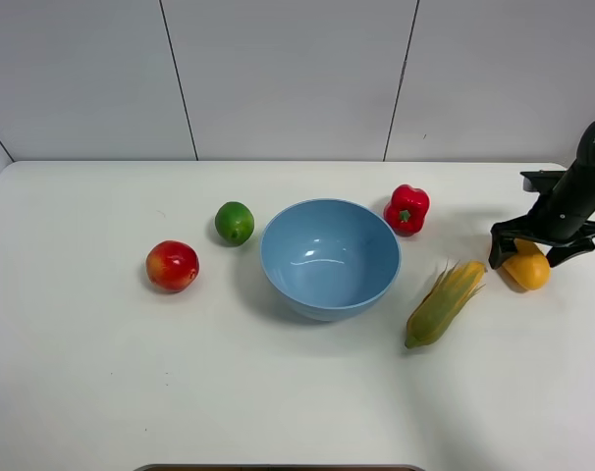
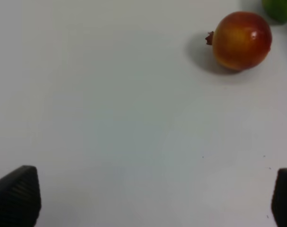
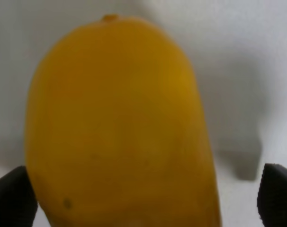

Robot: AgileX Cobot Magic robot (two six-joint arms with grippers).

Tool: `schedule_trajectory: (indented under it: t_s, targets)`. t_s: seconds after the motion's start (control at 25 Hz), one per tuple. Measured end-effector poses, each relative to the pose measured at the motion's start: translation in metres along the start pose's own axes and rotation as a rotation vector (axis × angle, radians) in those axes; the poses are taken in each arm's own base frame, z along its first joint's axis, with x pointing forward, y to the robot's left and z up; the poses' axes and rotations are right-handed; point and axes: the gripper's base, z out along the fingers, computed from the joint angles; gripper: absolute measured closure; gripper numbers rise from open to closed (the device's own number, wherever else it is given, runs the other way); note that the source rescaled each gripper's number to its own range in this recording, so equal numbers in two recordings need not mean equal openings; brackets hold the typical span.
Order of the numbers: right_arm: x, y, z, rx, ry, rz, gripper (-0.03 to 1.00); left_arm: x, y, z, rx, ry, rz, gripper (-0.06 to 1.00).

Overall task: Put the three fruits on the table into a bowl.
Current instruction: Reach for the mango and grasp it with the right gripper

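Right wrist view: R gripper [image 3: 144, 196] open astride mango [image 3: 120, 109], not clamped.
I see corn cob [image 1: 445, 302] near it, pepper [image 1: 407, 209] by bowl [image 1: 329, 257]; L gripper [image 2: 150, 196] open too.

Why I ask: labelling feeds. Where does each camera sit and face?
Exterior high: high, looking down on the white table and glossy light-blue bowl; right claw shows.
Left wrist: on left arm, facing the round red apple; left claw shows.
Right wrist: on right arm, facing the oblong orange-yellow mango; right claw shows.
Shared: exterior shows both fruits.

White table [image 1: 101, 392]: apple [image 1: 172, 266], lime [image 1: 234, 223], blue bowl [image 1: 322, 306], red pepper [image 1: 407, 210], corn cob [image 1: 445, 302], mango [image 1: 529, 271].
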Motion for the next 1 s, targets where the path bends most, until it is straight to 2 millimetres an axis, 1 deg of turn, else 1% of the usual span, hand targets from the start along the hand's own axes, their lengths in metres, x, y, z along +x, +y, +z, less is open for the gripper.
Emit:
schedule_trajectory:
  t_s: [0.08,0.16,0.28,0.32,0.6,0.72,0.84,0.88,1.0]
  targets:
    - [0.0,0.0,0.005,-0.002,0.006,0.0,0.08,0.0,0.0,0.0,0.0,0.0,0.0,-0.05]
    - [0.001,-0.001,0.011,-0.003,0.021,-0.003,0.09,0.0,0.0,0.0,0.0,0.0,0.0,-0.05]
    - [0.0,-0.001,0.013,-0.005,0.023,-0.001,0.11,0.0,0.0,0.0,0.0,0.0,0.0,-0.05]
    - [0.0,-0.001,0.013,-0.004,0.023,-0.002,0.14,0.0,0.0,0.0,0.0,0.0,0.0,-0.05]
    - [-0.001,-0.002,0.013,0.002,0.023,-0.007,0.51,0.0,0.0,0.0,0.0,0.0,0.0,-0.05]
    - [-0.001,-0.002,0.013,0.002,0.022,-0.007,0.69,0.0,0.0,0.0,0.0,0.0,0.0,-0.05]
    - [-0.001,-0.002,0.013,0.002,0.022,-0.007,0.94,0.0,0.0,0.0,0.0,0.0,0.0,-0.05]
    - [-0.001,-0.002,0.013,0.002,0.022,-0.007,0.96,0.0,0.0,0.0,0.0,0.0,0.0,-0.05]
    - [-0.001,-0.002,0.013,0.001,0.022,-0.006,0.96,0.0,0.0,0.0,0.0,0.0,0.0,-0.05]
